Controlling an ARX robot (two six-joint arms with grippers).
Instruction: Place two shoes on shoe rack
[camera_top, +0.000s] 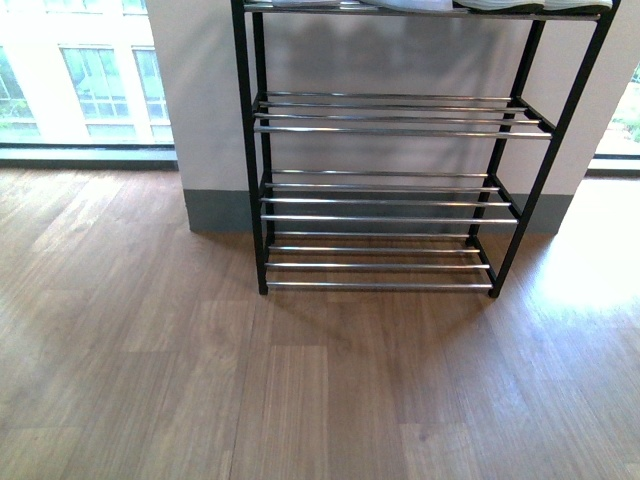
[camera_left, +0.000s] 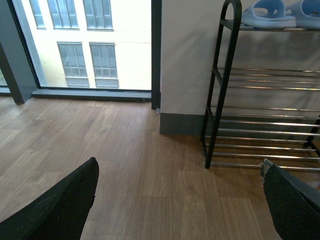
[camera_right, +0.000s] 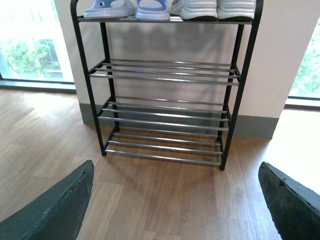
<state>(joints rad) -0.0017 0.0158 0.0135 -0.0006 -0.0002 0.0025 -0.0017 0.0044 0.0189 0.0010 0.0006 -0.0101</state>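
The black shoe rack (camera_top: 250, 150) with chrome bars stands against the wall, and it shows again in the left wrist view (camera_left: 222, 85) and the right wrist view (camera_right: 90, 85). On its top tier rest two light-blue slides (camera_right: 112, 8) (camera_left: 267, 14) and, beside them, two sneakers with white soles (camera_right: 212, 8); in the front view only the soles' edges (camera_top: 530, 5) show. My left gripper (camera_left: 180, 192) is open over bare floor, well short of the rack. My right gripper (camera_right: 175, 200) is open too, empty, facing the rack from a distance.
Wooden plank floor (camera_top: 300, 390) spreads in front of the rack. Large windows (camera_top: 90, 80) flank the white wall column (camera_top: 200, 100) with its grey skirting. The three lower tiers (camera_top: 385, 190) carry nothing.
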